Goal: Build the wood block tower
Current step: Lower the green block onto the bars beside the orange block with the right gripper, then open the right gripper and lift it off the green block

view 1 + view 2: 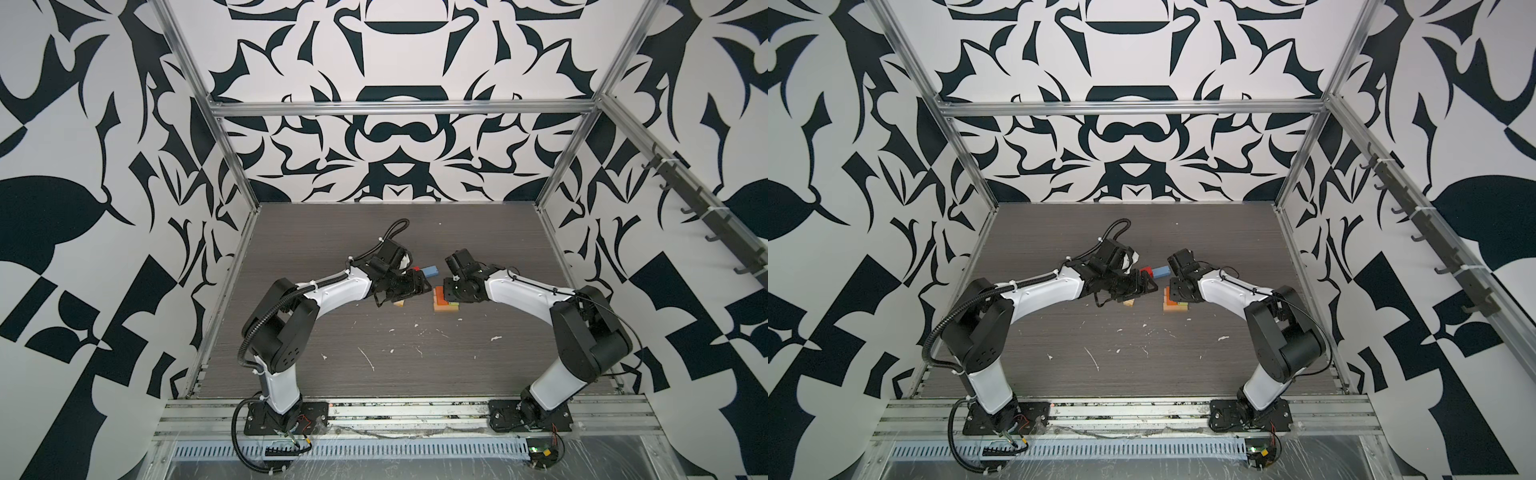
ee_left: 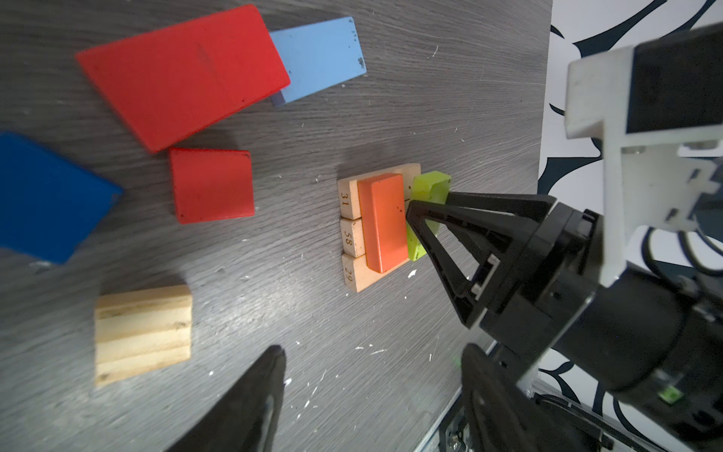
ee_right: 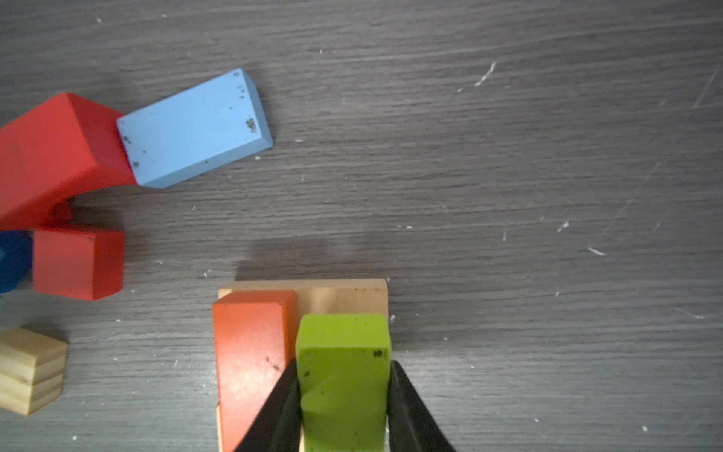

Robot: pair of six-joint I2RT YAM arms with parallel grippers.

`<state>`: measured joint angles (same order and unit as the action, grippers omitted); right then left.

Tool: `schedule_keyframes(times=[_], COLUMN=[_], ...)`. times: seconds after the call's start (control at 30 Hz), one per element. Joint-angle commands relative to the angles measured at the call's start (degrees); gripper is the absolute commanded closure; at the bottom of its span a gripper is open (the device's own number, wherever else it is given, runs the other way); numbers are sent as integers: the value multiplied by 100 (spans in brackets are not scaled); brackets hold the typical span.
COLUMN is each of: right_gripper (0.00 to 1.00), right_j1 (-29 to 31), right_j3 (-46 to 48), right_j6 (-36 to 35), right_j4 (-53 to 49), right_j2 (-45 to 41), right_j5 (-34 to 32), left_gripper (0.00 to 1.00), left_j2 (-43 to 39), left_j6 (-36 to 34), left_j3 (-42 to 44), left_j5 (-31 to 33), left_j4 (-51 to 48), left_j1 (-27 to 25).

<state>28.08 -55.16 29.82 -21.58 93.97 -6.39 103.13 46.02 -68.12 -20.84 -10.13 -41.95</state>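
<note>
- The tan base lies flat on the grey table between the two arms; it is three plain bars side by side, stamped 31, 58 and 29, and forms the bottom of the wood block tower (two layers high)
- On top of the base the orange bar lies crosswise to the three tan bars; just beside it, on the base's right-arm side, lies the lime green bar
- The right gripper reaches over the base with its pincer narrow: one dark finger runs along each long side of the lime green bar, and one of them sits in the slit between green and orange. I cannot tell whether the fingers pinch the bar or only flank it
- Left of the base and apart from it, the left gripper hangs above the table with its pincer wide and nothing between the fingers
- Also left of the base, near that gripper, a loose tan block lies on the table
- Farther back and left of the base sits the red cube, with a dark blue block on its far side from the base
- Farthest back from the base are the large red block and the light blue bar, the two touching; in both top views the light blue bar shows just behind the base
</note>
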Motion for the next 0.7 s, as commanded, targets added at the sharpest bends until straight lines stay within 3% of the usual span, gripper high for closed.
schedule_keyframes(times=[0.0, 0.67], right_gripper=[61, 46], right_j1=[-21, -126], right_j3=[-215, -142], right_j6=[41, -64], right_j4=[-72, -371], right_j2=[-57, -692], right_j5=[-20, -333], left_gripper=[26, 26], left_j2=[-56, 325], left_j6=[-52, 113], left_j3=[27, -138], left_j5=[-34, -165], left_j4=[-87, 169], left_j1=[5, -2])
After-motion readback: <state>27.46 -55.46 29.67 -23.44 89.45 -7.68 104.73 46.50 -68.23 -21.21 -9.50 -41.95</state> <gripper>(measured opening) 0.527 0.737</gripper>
